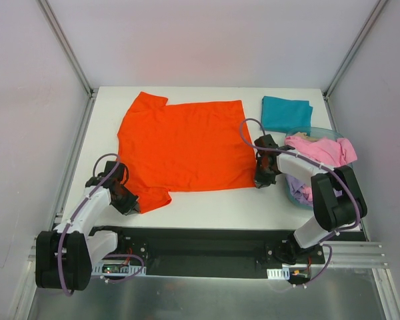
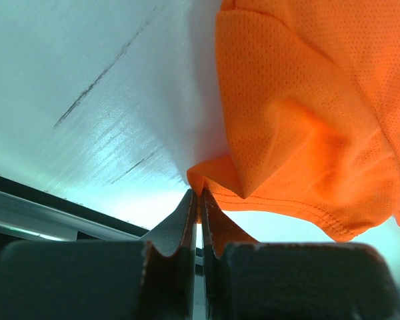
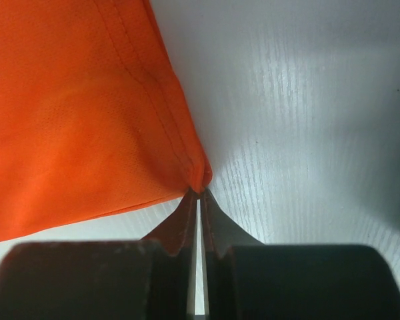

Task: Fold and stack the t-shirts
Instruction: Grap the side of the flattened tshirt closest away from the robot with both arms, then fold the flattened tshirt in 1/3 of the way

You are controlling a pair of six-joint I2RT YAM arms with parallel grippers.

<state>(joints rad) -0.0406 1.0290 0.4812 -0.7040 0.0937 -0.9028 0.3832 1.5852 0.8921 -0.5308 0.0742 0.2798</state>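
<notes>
From above, the orange t-shirt (image 1: pixel 183 143) lies spread flat on the white table (image 1: pixel 220 207). A folded teal t-shirt (image 1: pixel 285 113) sits beyond it, and a pink t-shirt (image 1: pixel 323 150) drapes the blue tub (image 1: pixel 295 195) at right.

Left wrist: the left gripper (image 2: pixel 197 193) pinches a sleeve's edge.

Right wrist: the right gripper (image 3: pixel 199 195), jaws together, appears to nip the hem corner.

The spread t-shirt (image 1: pixel 183 143) lies across the middle of my table (image 1: pixel 220 207). Behind it on the right sits the folded t-shirt (image 1: pixel 285 113), with the tub (image 1: pixel 297 197) nearer me at the right edge (a draped t-shirt (image 1: pixel 320 150) over its rim, others inside, I think). The left gripper (image 1: pixel 130 203) meets the spread shirt's near-left sleeve, the right gripper (image 1: pixel 261 181) its near-right corner.
</notes>
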